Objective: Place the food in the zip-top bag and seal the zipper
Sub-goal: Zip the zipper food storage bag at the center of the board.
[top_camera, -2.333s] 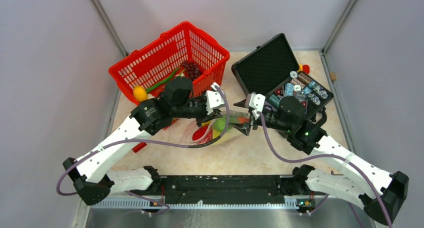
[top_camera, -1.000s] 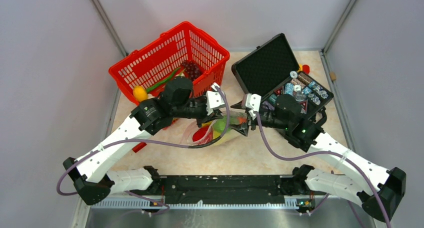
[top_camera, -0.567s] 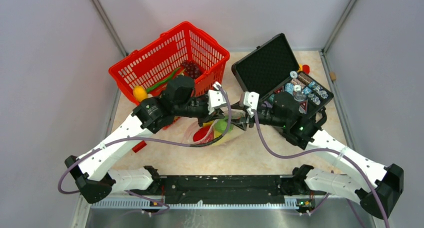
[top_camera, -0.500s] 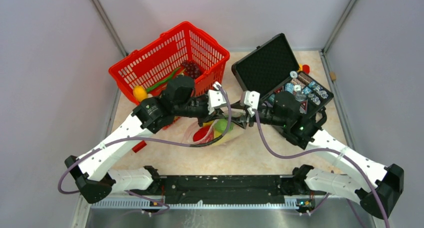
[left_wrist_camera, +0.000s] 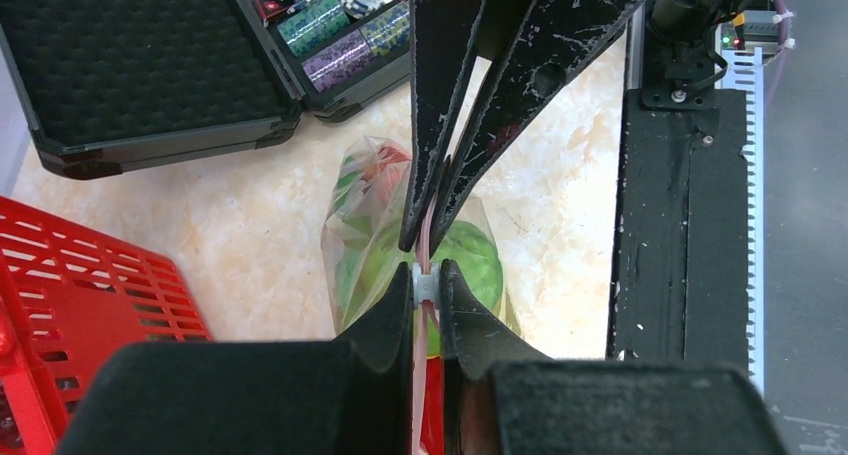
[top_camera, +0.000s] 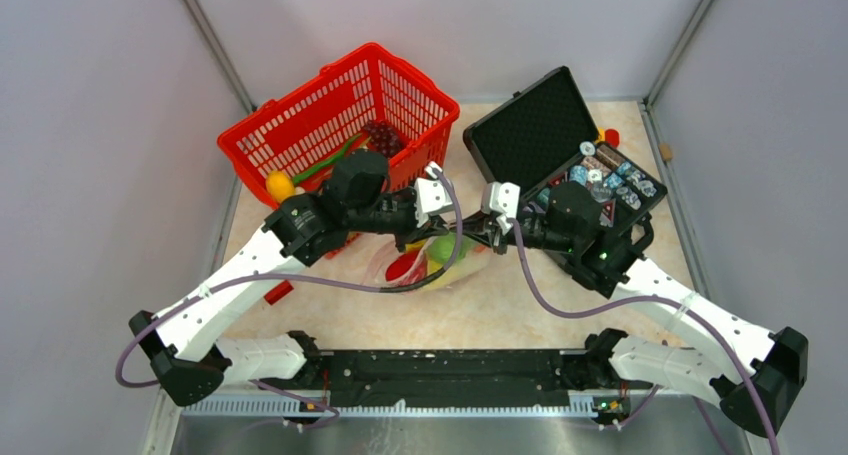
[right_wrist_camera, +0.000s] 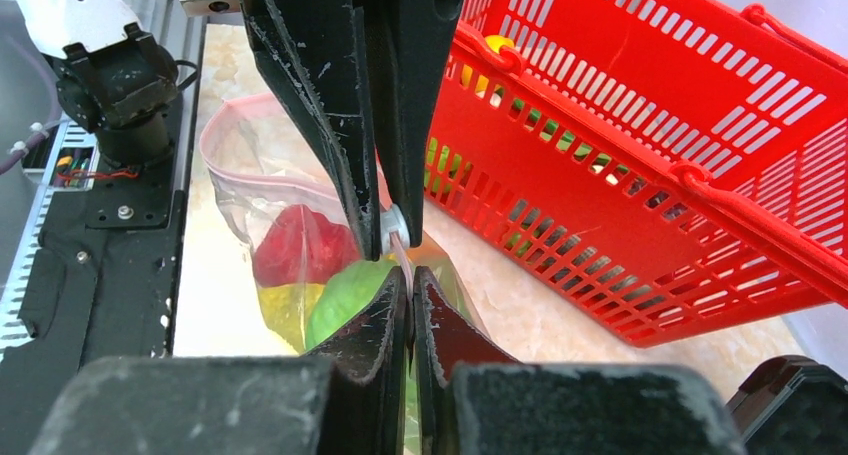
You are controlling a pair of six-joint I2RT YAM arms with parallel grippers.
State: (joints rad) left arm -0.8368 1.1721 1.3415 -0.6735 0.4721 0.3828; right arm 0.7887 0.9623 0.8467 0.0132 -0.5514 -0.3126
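left gripper (left_wrist_camera: 427, 280) & right gripper (right_wrist_camera: 410, 275) are both pinching the zipper (right_wrist_camera: 280, 185), jaws nearly shut, tip to tip. the zip-top bag (top_camera: 420, 265) is sitting on the table (top_camera: 520, 310), mouth held up, holding red, green & yellow food (right_wrist_camera: 300, 245), just beside red basket (top_camera: 340, 115), w/ black case (top_camera: 525, 130) further right.

Two grippers tip to tip over a filled bag

The left gripper (top_camera: 440, 237) and right gripper (top_camera: 482, 237) stand nearly touching at the far edge of the zip-top bag (top_camera: 420, 273), which lies mid-table with a red piece (top_camera: 403, 267) and green fruit (top_camera: 441, 251) inside. Far left, the red basket (top_camera: 300, 110) holds dark grapes (top_camera: 382, 135) and a green pod (top_camera: 325, 165). Far right, the open black case (top_camera: 525, 135) holds poker chips (top_camera: 600, 180).
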